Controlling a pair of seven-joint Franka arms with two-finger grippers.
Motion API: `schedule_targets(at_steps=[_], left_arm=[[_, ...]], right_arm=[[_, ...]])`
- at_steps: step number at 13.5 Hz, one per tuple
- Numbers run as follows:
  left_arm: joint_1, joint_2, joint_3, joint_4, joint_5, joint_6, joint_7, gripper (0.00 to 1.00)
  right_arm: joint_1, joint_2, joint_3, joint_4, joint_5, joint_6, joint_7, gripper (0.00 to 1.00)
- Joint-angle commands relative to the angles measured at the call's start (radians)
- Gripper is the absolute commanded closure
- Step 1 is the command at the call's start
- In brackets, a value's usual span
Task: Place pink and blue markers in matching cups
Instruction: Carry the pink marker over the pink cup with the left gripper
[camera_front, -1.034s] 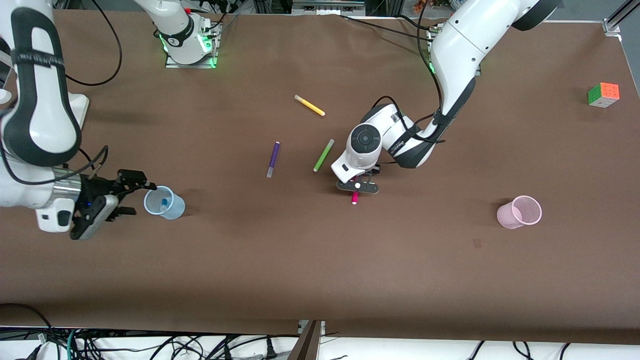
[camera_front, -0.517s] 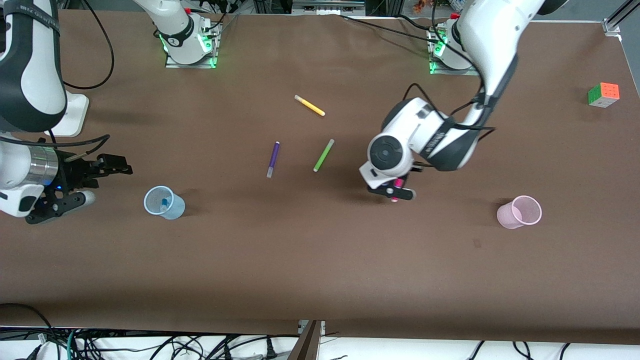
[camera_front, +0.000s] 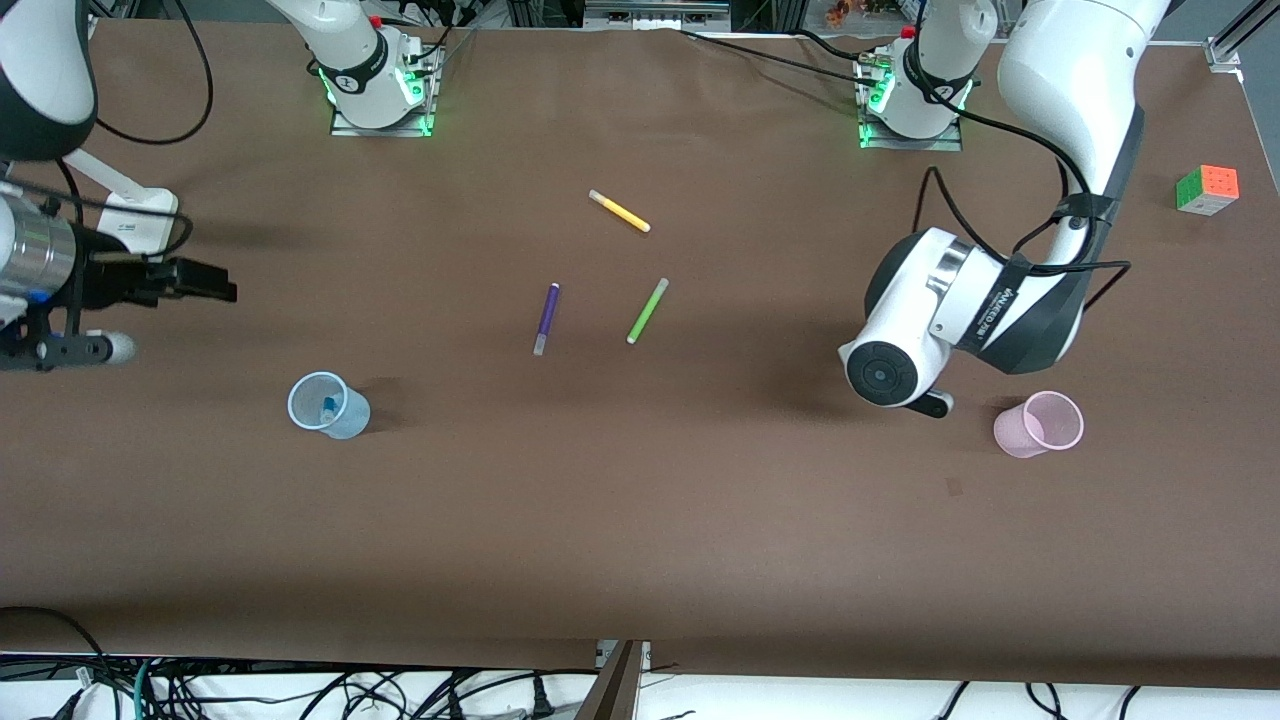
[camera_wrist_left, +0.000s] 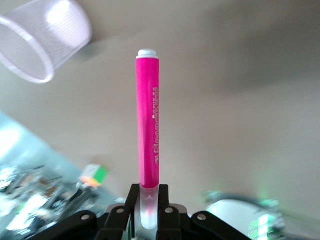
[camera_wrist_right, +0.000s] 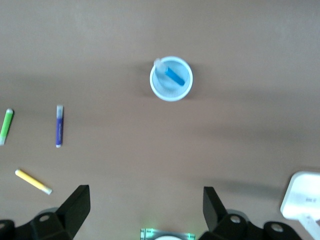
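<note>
The left claw (camera_wrist_left: 149, 220) grips the slim magenta-pink felt-tip marker (camera_wrist_left: 148, 127) by its paler cap end, with the long body sticking straight out past the fingertips and ending in a small white tip. In the front view the claw hangs above the brown desk (camera_front: 640, 520), just beside the small translucent pale pink plastic cup (camera_front: 1040, 424), which stands toward the left arm's end of the desk. In the left wrist view that cup (camera_wrist_left: 42, 37) lies off to one side of the marker's free end, not in line with it, so the marker is not yet over the mouth.

The step in hand looks to be the drop into the pink cup. To do it well, the claw should bring the marker's free end squarely over the rolled rim's opening, turn the marker close to upright, and lower until the tip is inside the wall before letting go. The cup looks light and is shorter than the marker, so a sideways knock on the rim, or a release from too high, could tip it.

The right claw (camera_wrist_right: 145, 210) is spread open and holds nothing; it is still moving up and back above the desk with the small translucent pale blue plastic cup (camera_wrist_right: 171, 79) ahead of it. The medium-blue felt-tip marker (camera_wrist_right: 173, 74) already leans inside that cup, so that half seems done.
</note>
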Motion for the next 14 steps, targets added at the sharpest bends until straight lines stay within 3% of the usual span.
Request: schedule_targets(at_steps=[1,3,8,14], left_arm=[[0.01,0.013,0.016,0.025,0.199,-0.06,0.189,1.0],[0.01,0.032,0.022,0.011,0.369,-0.058,0.292,1.0],[0.031,0.088,0.054,-0.012,0.528,-0.044,0.391,1.0],[0.12,0.11,0.054,-0.05,0.565,0.13,0.389,1.0]], right_arm=[[-0.008,-0.182,0.003,-0.219,-0.025,0.091,0.013,0.0],[-0.009,-0.256,0.003,-0.269,-0.025,0.126,0.018,0.0],[-0.011,-0.26,-0.011,-0.263,-0.066,0.094,0.015,0.0],[-0.017,-0.22,-0.014,-0.208,-0.063,0.08,0.007,0.0]])
